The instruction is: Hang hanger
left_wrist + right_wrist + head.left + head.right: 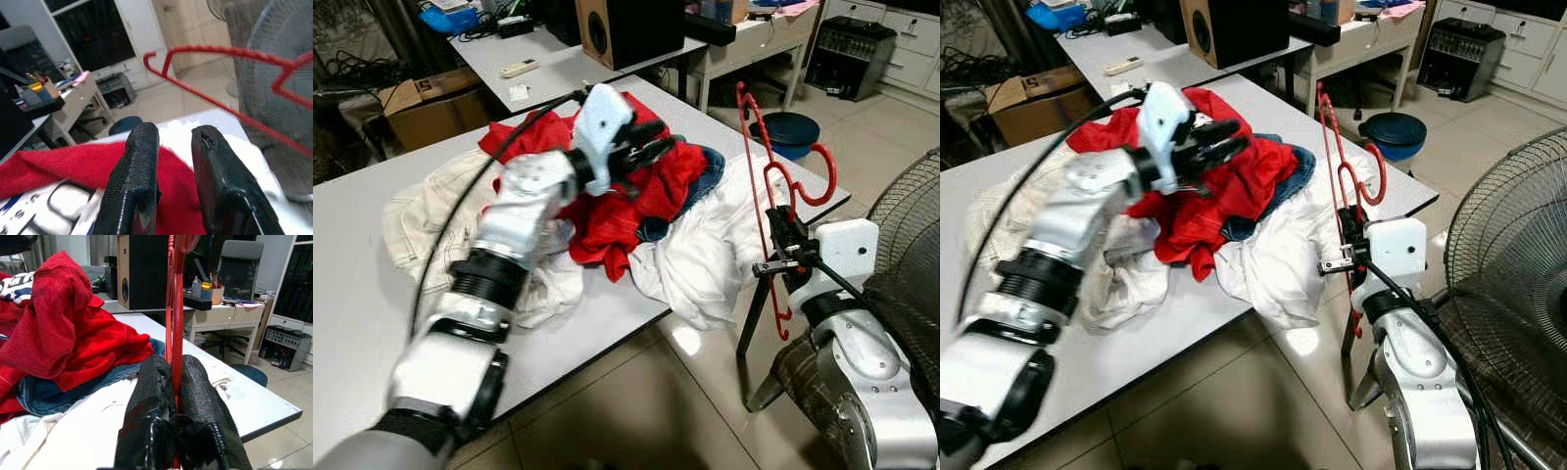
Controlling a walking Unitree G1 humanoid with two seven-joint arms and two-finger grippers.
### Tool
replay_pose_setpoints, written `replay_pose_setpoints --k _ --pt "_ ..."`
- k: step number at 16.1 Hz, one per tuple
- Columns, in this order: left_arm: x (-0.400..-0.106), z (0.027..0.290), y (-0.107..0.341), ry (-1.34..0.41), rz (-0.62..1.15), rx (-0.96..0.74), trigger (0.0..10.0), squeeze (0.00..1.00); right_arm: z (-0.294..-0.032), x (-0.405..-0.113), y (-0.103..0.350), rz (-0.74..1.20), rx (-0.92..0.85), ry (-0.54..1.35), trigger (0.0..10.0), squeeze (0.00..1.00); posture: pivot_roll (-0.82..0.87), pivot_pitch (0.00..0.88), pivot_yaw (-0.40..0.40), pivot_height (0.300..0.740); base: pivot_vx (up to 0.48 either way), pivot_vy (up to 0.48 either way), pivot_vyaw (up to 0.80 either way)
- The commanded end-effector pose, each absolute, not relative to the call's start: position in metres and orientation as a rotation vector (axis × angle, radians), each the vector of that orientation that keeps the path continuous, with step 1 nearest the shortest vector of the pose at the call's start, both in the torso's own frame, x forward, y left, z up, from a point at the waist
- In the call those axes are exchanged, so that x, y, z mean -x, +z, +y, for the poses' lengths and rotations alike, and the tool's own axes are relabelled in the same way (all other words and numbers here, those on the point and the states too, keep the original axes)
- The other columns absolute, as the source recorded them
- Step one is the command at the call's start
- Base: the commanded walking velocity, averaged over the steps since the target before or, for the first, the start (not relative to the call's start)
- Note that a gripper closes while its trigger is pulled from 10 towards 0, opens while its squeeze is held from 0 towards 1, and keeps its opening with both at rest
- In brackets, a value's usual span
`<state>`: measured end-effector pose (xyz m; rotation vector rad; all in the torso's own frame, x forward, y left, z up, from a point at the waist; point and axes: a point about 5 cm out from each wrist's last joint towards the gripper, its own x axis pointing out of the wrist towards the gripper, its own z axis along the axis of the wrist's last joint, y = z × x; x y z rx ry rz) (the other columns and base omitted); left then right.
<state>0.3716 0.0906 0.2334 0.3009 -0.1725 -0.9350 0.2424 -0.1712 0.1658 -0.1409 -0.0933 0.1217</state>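
Note:
A red wire hanger [766, 186] stands upright past the table's right edge, with its hook [822, 176] curling to the right. My right gripper [785, 257] is shut on its lower part, and the right wrist view shows the red wire [173, 308] pinched between both black fingers [146, 396]. My left gripper [654, 145] hovers over a red garment [626, 211] on the table, pointing toward the hanger [220, 51]. Its fingers [134, 176] stand a little apart with nothing between them.
White garments [705, 255] and blue jeans [705, 171] lie heaped with the red one on the grey table [352, 294]. A large fan [1518, 245] stands close on the right. A blue round stool [793, 129], a speaker [626, 29] and a cardboard box [431, 103] lie beyond.

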Motion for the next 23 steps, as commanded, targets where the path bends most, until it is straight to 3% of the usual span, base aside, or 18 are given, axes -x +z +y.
replay_pose_setpoints --k 1,3,4,5,7,8,11,13,14,15,23 --pt "-0.374 0.104 0.233 -0.914 -0.155 -0.340 10.0 1.00 -0.169 -0.242 0.171 -0.122 0.130 0.133 10.0 0.00 -0.10 0.000 0.142 0.740 0.000 0.000 0.00" --pt "-0.376 0.119 0.231 -0.901 -0.141 -0.426 10.0 1.00 -0.169 -0.242 0.171 -0.121 0.132 0.135 10.0 0.00 -0.11 0.000 0.143 0.740 0.000 0.000 0.00" --pt "-0.379 0.132 0.225 -0.856 -0.101 -0.566 10.0 1.00 -0.170 -0.241 0.171 -0.119 0.135 0.138 10.0 0.00 -0.11 0.000 0.139 0.740 0.000 0.000 0.00" --pt "-0.379 0.132 0.225 -0.856 -0.101 -0.566 10.0 1.00 -0.170 -0.241 0.171 -0.119 0.135 0.138 10.0 0.00 -0.11 0.000 0.139 0.740 0.000 0.000 0.00" --pt "-0.380 0.147 0.209 -0.836 -0.025 -0.787 10.0 0.07 -0.172 -0.241 0.171 -0.116 0.147 0.150 10.0 0.00 -0.12 0.000 0.136 0.740 0.000 0.000 0.00" --pt "-0.380 0.149 0.204 -0.841 -0.004 -0.826 10.0 0.00 -0.173 -0.241 0.172 -0.117 0.150 0.153 10.0 0.00 -0.12 0.000 0.135 0.740 0.000 0.000 0.00" --pt "-0.383 0.151 0.196 -0.770 0.009 -0.902 10.0 0.00 -0.174 -0.241 0.173 -0.118 0.157 0.156 10.0 0.00 -0.12 0.000 0.132 0.740 0.000 0.000 0.00" --pt "-0.385 0.155 0.191 -0.748 0.022 -0.951 3.2 0.00 -0.172 -0.241 0.173 -0.119 0.159 0.163 10.0 0.00 -0.13 0.000 0.130 0.740 0.000 0.000 0.00" --pt "-0.386 0.157 0.190 -0.738 0.023 -0.964 0.9 0.00 -0.172 -0.241 0.173 -0.118 0.160 0.165 10.0 0.00 -0.12 0.000 0.129 0.740 0.000 0.000 0.00" --pt "-0.387 0.159 0.189 -0.717 0.021 -0.986 0.0 0.00 -0.172 -0.241 0.173 -0.118 0.160 0.167 10.0 0.00 -0.12 0.000 0.128 0.740 0.000 0.000 0.00" --pt "-0.393 0.157 0.190 -0.625 -0.014 -0.995 0.0 0.00 -0.172 -0.242 0.174 -0.120 0.164 0.171 10.0 0.00 -0.13 0.000 0.132 0.740 0.000 0.000 0.00"
